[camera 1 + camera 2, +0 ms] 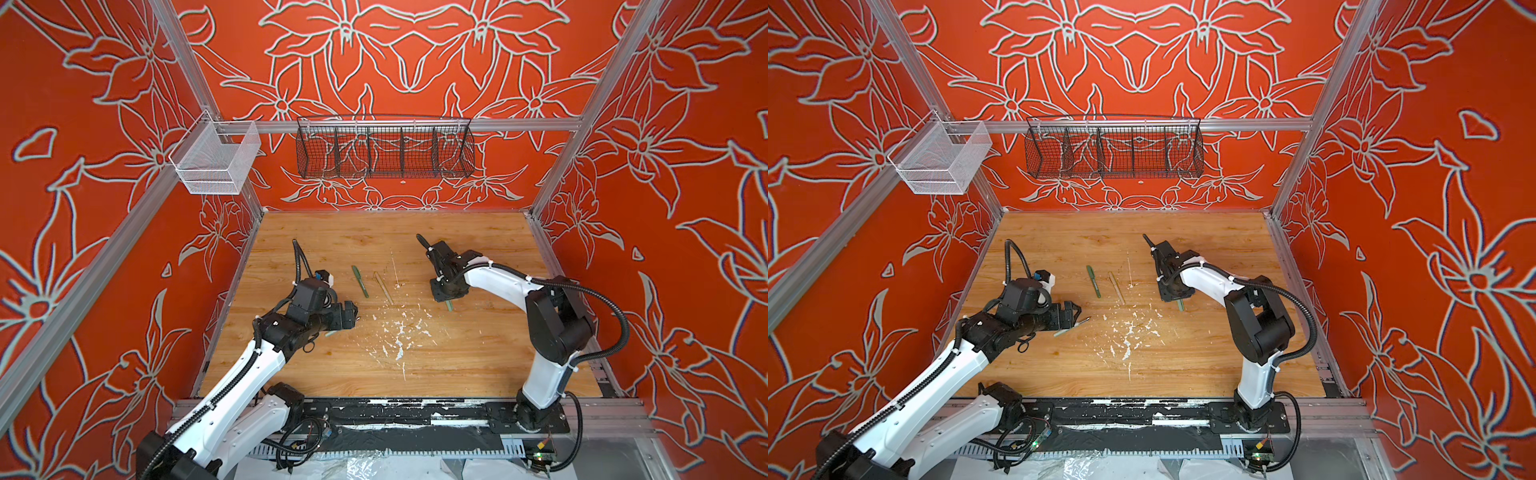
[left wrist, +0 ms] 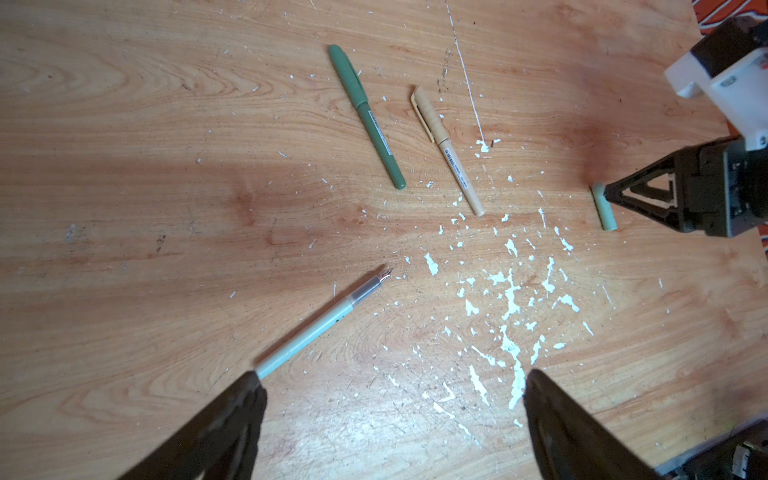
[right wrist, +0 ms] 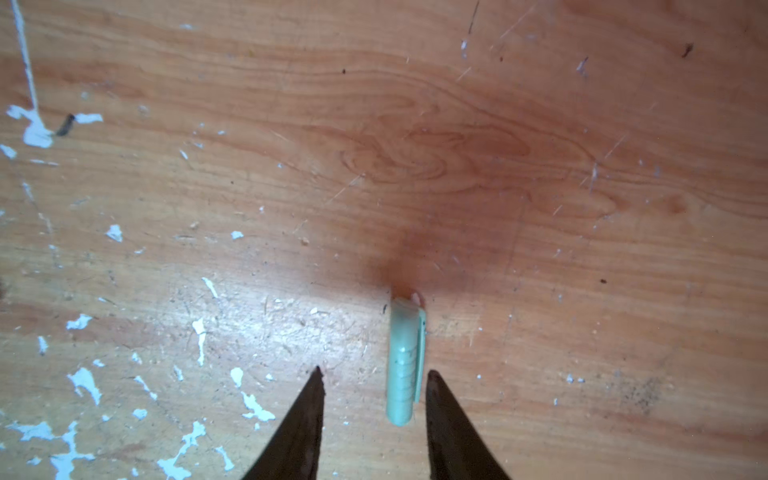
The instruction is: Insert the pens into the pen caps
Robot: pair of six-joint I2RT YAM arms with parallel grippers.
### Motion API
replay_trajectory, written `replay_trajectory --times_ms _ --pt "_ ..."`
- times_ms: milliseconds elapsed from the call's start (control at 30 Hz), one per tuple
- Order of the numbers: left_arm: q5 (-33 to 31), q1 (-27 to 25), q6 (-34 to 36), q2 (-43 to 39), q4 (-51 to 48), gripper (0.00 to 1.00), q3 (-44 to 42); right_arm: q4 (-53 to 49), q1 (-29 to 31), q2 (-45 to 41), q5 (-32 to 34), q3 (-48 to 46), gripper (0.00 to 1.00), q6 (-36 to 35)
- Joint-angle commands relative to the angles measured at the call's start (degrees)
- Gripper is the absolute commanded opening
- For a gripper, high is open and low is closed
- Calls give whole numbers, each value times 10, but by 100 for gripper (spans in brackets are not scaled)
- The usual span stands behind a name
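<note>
A pale green pen (image 2: 320, 324) lies uncapped on the wooden table (image 1: 374, 232), its nib bare. Its rear end is hidden behind one finger of my left gripper (image 2: 395, 376), which is wide open over the table and holds nothing. The pale green pen cap (image 3: 403, 361) lies flat between the fingers of my right gripper (image 3: 376, 372). One finger is close beside the cap and the other stands apart from it. A dark green pen (image 2: 365, 116) and a tan pen (image 2: 449, 151) lie side by side farther back, each with its cap on.
White paint flecks (image 1: 399, 332) are scattered over the middle of the table. A black wire basket (image 1: 384, 147) and a white mesh basket (image 1: 216, 160) hang on the rails above the back of the table. Red patterned walls close in three sides.
</note>
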Motion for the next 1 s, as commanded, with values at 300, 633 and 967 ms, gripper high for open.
replay_trajectory --times_ms 300,633,967 --pt "6 1 -6 -23 -1 97 -7 -52 12 61 68 30 29 -7" --pt "4 1 -6 -30 -3 97 -11 -46 13 79 52 36 27 -17" --pt "4 1 -10 -40 -4 97 -17 -55 17 97 56 43 24 -22"
